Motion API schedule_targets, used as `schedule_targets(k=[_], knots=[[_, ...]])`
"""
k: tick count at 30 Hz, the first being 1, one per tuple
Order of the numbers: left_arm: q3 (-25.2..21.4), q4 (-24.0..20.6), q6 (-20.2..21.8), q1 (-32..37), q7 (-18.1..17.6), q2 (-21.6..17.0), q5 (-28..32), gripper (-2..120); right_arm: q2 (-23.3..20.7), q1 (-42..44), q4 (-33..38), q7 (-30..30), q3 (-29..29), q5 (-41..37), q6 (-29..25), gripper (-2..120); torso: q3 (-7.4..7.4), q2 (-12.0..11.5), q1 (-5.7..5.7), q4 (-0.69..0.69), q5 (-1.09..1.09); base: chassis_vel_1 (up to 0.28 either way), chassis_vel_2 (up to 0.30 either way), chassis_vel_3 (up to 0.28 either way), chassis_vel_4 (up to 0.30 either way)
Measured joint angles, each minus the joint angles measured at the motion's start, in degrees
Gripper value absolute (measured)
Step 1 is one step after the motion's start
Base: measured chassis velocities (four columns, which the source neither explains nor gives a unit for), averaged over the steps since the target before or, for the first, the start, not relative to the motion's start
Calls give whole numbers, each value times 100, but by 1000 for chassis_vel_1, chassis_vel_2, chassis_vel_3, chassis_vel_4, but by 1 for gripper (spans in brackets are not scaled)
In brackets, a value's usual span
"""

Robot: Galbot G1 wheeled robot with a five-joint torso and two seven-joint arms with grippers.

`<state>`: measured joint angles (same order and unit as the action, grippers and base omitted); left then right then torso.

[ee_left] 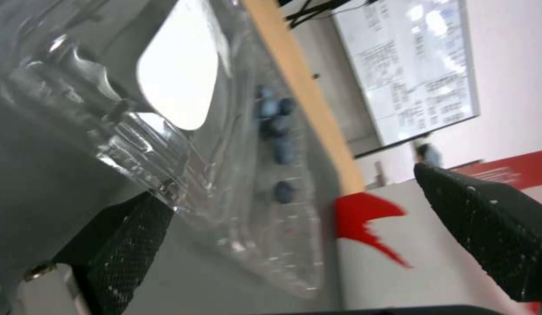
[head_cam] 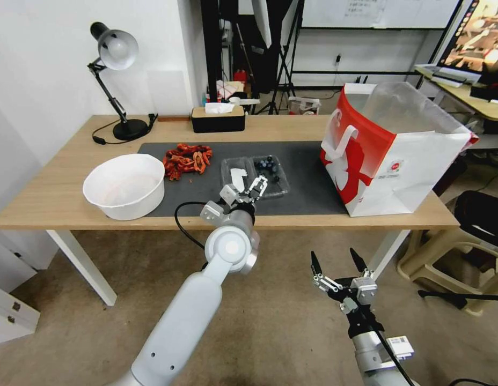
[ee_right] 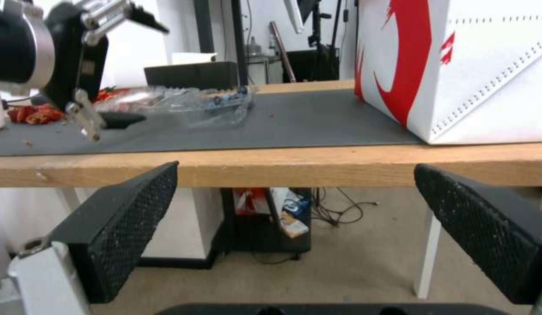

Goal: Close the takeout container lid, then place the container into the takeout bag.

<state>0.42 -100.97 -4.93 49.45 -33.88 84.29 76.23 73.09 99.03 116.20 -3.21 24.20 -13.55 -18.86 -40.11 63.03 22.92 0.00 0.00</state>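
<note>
left hand (head_cam: 244, 188) extended, fingers spread | right hand (head_cam: 337, 261) low, fingers spread

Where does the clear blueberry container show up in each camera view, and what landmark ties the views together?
Head view: the takeout container lies open on the dark mat, just beyond the left gripper.
Left wrist view: it lies close up, sticker and blueberries showing, one fingertip at its edge.
Right wrist view: it sits on the mat, seen edge-on.
Shared landmark: the takeout bag.
</note>
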Motion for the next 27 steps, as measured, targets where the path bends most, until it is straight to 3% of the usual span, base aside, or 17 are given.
schedule_targets(k=[6, 12, 27], knots=[[65, -143, -74, 98, 496, 6, -234, 100, 26, 58, 46, 2, 14, 25, -6, 100, 0, 0, 0, 0, 0, 0, 0, 0, 0], [125, -247, -77, 121, 733, -63, -382, 100, 66, 110, 55, 6, 22, 71, -45, 100, 0, 0, 0, 0, 0, 0, 0, 0, 0], [308, -3, -56, -232, 906, 17, -542, 100, 83, 201, 97, 8, 91, 92, -70, 100, 0, -1, 0, 0, 0, 0, 0, 0, 0]])
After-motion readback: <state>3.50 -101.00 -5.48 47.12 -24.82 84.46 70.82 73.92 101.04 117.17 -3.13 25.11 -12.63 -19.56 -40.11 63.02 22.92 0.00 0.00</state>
